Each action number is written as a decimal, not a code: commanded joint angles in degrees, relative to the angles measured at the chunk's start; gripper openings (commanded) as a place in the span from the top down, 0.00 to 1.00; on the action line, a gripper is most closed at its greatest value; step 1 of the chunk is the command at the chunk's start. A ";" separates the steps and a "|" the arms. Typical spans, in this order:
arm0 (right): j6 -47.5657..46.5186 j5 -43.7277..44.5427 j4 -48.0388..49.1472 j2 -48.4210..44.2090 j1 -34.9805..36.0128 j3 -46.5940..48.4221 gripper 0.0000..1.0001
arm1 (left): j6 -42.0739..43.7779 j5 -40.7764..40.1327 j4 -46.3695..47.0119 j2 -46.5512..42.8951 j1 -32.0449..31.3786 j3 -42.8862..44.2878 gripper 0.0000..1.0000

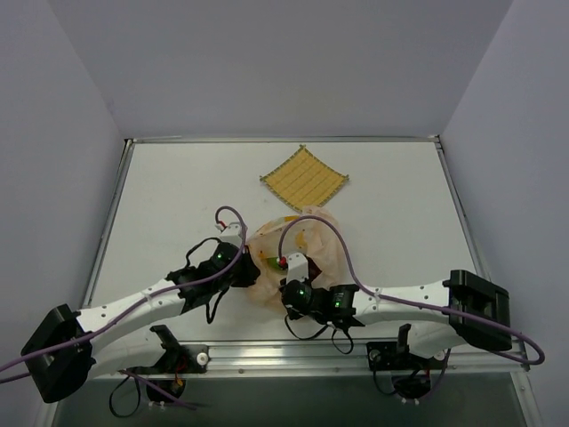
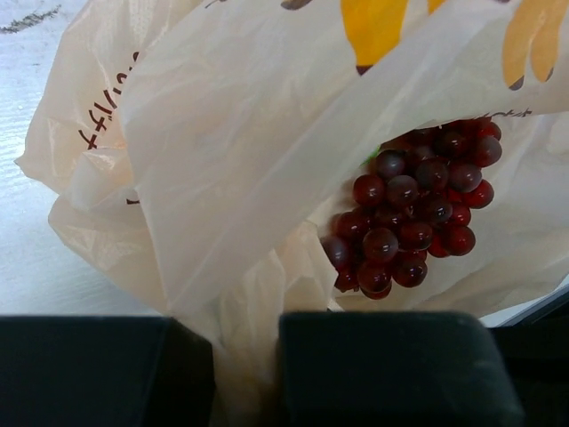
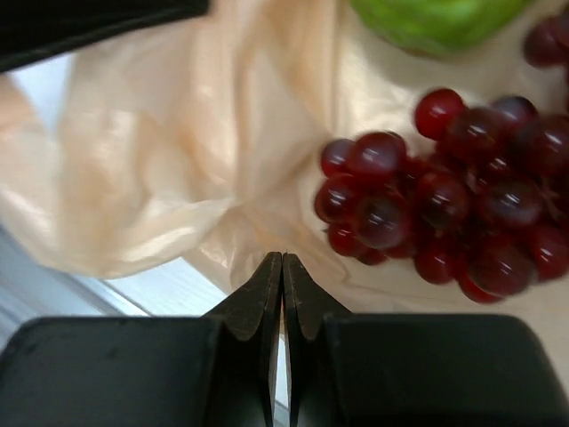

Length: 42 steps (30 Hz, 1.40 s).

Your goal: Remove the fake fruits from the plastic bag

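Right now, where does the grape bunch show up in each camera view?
Top external: grape bunch is hard to make out near centre, in the mouth of the plastic bag.
Left wrist: grape bunch right of centre, inside the bag's opening.
Right wrist: grape bunch fills the right half, below a green fruit.
Shared landmark: the plastic bag around it.

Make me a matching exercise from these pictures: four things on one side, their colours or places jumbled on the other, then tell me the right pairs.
Column one
1. grape bunch
2. plastic bag
3. woven mat
4. smooth fruit by the grapes

Column two
A. green
B. dark red
C. pale and see-through
D. yellow, flat on the table beyond the bag

Pairs: 1-B, 2-C, 3-D, 4-A
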 commanded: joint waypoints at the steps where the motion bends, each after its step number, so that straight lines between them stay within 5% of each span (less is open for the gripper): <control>1: 4.91 7.22 -0.92 -3.86 0.64 -2.10 1.00 | 0.12 0.37 1.16 -0.04 -0.41 -0.73 0.98; 4: 6.67 11.88 -2.67 -7.64 0.64 -3.77 0.91 | -0.41 0.54 2.04 -0.31 -0.85 -2.84 0.98; 7: 5.45 14.26 -3.38 -12.66 0.30 -3.07 0.68 | -0.59 0.45 4.94 -0.57 -1.29 -4.07 0.98; 8: 4.23 14.27 -3.29 -13.63 -0.23 -2.37 0.53 | -0.67 0.54 5.29 -0.57 -1.38 -4.24 0.98; 10: 2.73 14.01 -3.38 -13.20 -0.76 0.26 0.45 | -0.67 0.54 5.55 -0.31 -1.56 -4.51 0.98; 20: -2.29 13.14 -3.12 -0.28 -6.46 6.25 0.50 | -1.55 1.16 7.57 -1.01 -2.34 -4.86 0.98; 31: 3.34 14.62 -6.72 9.55 -7.97 7.21 0.14 | -2.96 1.42 10.57 0.40 -3.14 -6.80 0.98; 39: 4.04 14.27 -5.58 15.72 -6.03 9.32 0.16 | -4.01 1.42 11.53 0.57 -3.84 -7.32 0.98; 41: 4.13 15.05 -5.49 14.93 -5.68 9.59 0.37 | -4.28 1.60 12.06 0.75 -4.02 -7.59 0.98; 42: 4.04 15.58 -5.58 13.45 -5.51 9.50 0.57 | -4.37 1.51 12.06 0.83 -4.02 -7.50 0.98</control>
